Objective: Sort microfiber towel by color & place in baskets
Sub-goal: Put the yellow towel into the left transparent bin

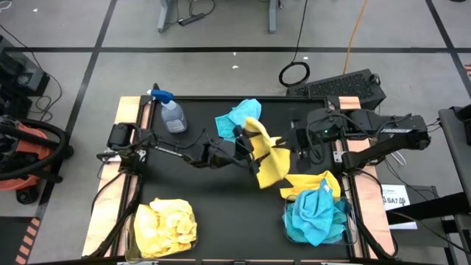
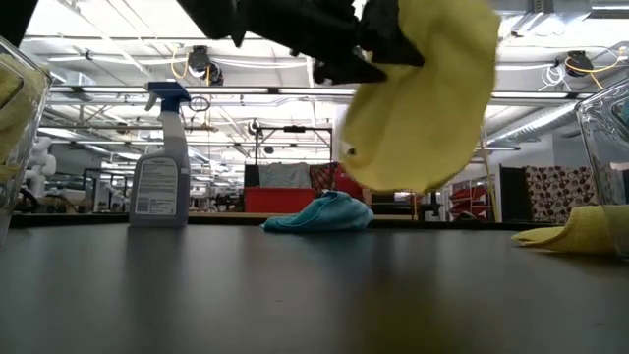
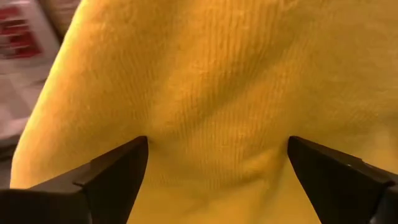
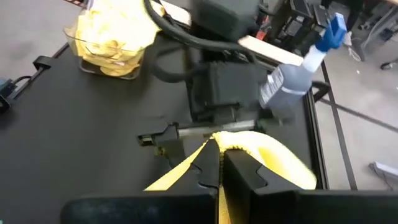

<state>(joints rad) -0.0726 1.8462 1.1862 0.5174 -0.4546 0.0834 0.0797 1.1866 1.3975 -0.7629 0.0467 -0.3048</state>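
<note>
A yellow microfiber towel point(image 1: 271, 163) hangs in the air over the middle of the table, also seen in the low view point(image 2: 423, 98). My right gripper point(image 4: 219, 165) is shut on it. My left gripper point(image 3: 217, 162) reaches in from the table's left, open wide, with the towel's face point(image 3: 211, 93) filling the gap between its fingers. A turquoise towel point(image 1: 235, 116) lies on the table behind them. Another yellow towel point(image 1: 313, 184) lies beside the right basket point(image 1: 288, 230), which holds turquoise towels. The left basket point(image 1: 135, 221) holds yellow towels. My right gripper pinches a bunched fold of the yellow towel point(image 4: 239, 146) between its two shut fingers, coming from the table's right and slanting down. The towel hangs below it, slack and clear of the table. My left gripper: I cannot tell whether its open fingers point(image 3: 118, 171) touch the cloth.
A clear spray bottle with a blue trigger point(image 1: 171, 114) stands at the far left of the table, upright in the low view point(image 2: 162, 162). Bare dark tabletop point(image 1: 221, 199) lies between the two baskets at the near edge.
</note>
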